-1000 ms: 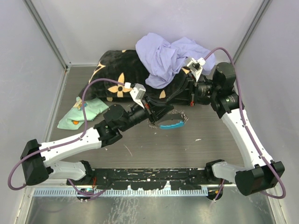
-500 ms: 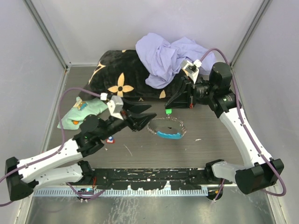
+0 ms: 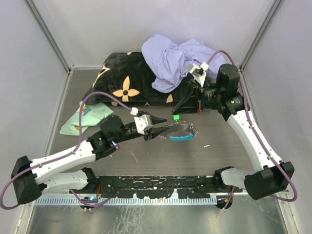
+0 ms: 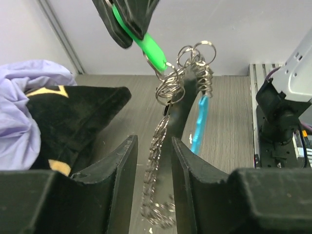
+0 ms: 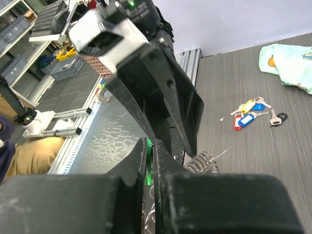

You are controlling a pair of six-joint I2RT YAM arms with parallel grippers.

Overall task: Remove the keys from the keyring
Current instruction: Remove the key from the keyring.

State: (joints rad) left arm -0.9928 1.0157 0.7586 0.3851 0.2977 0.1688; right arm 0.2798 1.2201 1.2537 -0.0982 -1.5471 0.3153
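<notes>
The keyring, a silver chain [image 3: 183, 127] with a light-blue crescent [image 3: 179, 138], hangs in the air well above the table. My right gripper [image 3: 176, 115] is shut on a green-tagged key [image 4: 148, 46] that is still on the chain's rings [image 4: 191, 61]. The green tag [image 5: 148, 163] shows pinched between the right fingers. My left gripper [image 4: 153, 141] is open, with the chain [image 4: 156, 161] running loose between its jaws; in the top view this gripper [image 3: 160, 125] sits just left of the keyring. Loose keys [image 5: 248, 114] with yellow, blue and red tags lie on the table.
A black flowered cushion [image 3: 124, 80] with a lilac cloth [image 3: 178, 58] on it lies at the back. A mint-green cloth [image 3: 87, 117] lies at the left, and the loose keys [image 3: 115, 144] are beside the left arm. Grey walls enclose the table.
My left gripper drew back to the left and opened, then returned right so its jaws straddle the chain. The right gripper kept its hold on the green tag, and the keyring shifted slightly.
</notes>
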